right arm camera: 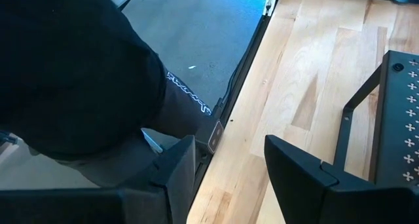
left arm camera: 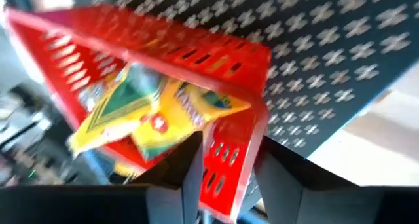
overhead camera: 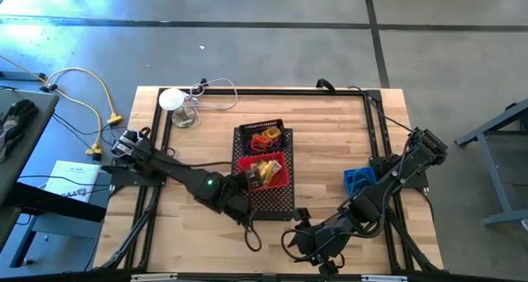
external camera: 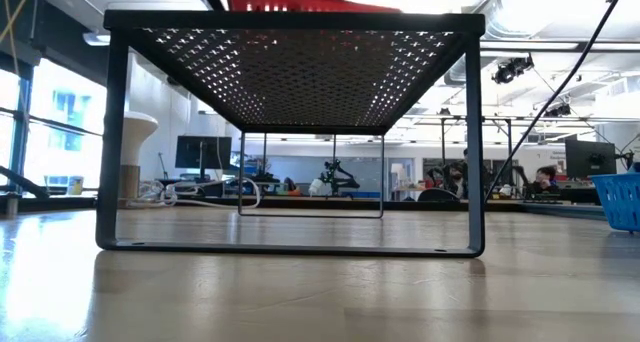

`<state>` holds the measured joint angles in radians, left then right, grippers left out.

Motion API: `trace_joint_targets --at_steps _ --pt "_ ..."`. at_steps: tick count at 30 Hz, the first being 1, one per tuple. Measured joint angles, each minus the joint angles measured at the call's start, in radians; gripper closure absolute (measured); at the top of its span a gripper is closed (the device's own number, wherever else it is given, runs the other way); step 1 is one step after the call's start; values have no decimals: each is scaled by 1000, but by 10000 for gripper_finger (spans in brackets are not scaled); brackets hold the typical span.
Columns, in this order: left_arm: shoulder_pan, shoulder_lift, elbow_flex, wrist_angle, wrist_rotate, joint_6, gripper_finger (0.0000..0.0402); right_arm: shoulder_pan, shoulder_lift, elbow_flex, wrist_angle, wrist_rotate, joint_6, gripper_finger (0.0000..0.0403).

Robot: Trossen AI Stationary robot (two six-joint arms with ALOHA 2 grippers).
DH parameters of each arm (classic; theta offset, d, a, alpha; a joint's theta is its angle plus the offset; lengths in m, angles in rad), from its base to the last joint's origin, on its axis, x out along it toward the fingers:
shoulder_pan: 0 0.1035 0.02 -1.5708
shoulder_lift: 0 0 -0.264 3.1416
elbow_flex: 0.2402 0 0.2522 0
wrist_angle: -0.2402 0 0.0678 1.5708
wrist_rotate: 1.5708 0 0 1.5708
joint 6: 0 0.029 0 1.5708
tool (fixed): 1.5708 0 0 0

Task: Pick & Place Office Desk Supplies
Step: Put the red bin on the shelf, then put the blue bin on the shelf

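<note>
Left gripper [left arm camera: 222, 178] at frame centre, jaws apart astride the red basket's [overhead camera: 279, 176] wall, likely just set on the black shelf [overhead camera: 280, 201]. Right gripper [right arm camera: 229, 175] parked lower right, jaws apart, empty.

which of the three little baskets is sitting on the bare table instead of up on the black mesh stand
The blue basket, alone on the wood table beside the right arm. The red basket and the black basket behind it both sit on top of the black perforated stand.

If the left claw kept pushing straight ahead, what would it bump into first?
Most likely the red basket: its perforated wall sits right between the left gripper fingers. Just behind it lie the yellow boxes inside.
</note>
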<state>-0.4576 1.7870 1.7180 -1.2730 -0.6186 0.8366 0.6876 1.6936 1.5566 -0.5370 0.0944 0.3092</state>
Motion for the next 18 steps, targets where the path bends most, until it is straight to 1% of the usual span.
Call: trace_joint_targets --at_steps 3,7,11,13,15,16,17,18 --pt "-13 0 0 -1 -70 -27 272 0 0 0 0 0 0 231" --pt "-28 -17 0 -12 -71 -121 270 0 0 0 0 -7 3 231" --pt "-41 -48 0 -85 -70 -214 270 0 0 0 0 -21 8 231" --pt "-49 -65 0 -136 -70 -305 270 0 0 0 0 -21 27 231" --pt "-59 -85 0 -207 -67 -430 270 0 0 0 -8 -24 58 231" --pt "-66 -97 0 -255 -52 -496 270 0 0 0 -21 -29 82 231" --pt "-74 -110 0 -298 -20 -564 270 0 0 0 -43 -42 116 231" --pt "-81 -124 -2 -308 26 -625 270 0 0 0 -70 -51 160 231"
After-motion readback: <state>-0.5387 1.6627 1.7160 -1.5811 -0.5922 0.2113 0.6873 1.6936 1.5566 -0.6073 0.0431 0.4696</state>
